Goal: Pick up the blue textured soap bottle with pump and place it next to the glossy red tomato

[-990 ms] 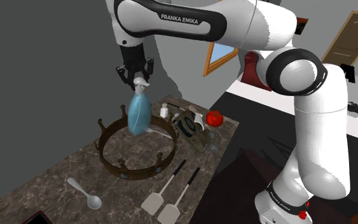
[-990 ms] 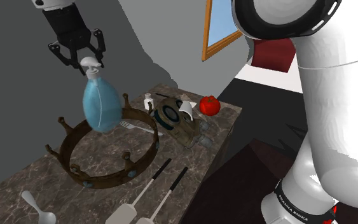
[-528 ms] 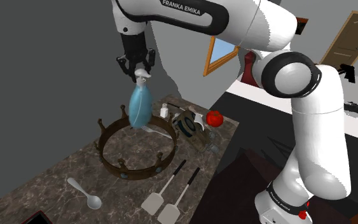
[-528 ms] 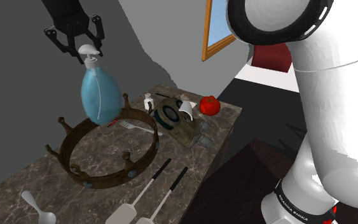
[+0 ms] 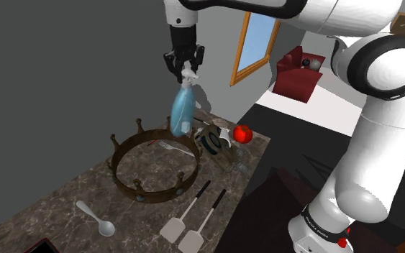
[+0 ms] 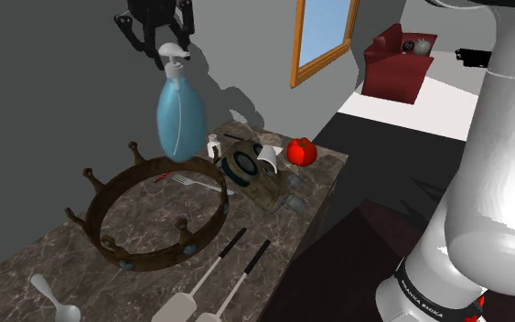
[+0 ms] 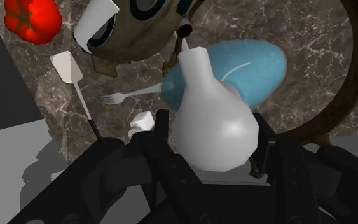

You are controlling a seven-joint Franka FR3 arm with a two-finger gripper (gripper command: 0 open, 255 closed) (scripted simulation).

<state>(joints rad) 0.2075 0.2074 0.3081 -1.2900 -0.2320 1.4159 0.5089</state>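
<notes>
This looks like a home. A dark marble-patterned surface carries kitchen things: a spoon, two spatulas and a fork. Past its far edge, a grey wall holds a wood-framed window, and a red sofa stands in the room beyond.

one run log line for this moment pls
gripper: shut on soap bottle at white pump | soap bottle: hanging in air above counter | tomato: on counter, apart from soap bottle | placed: not yet
</notes>
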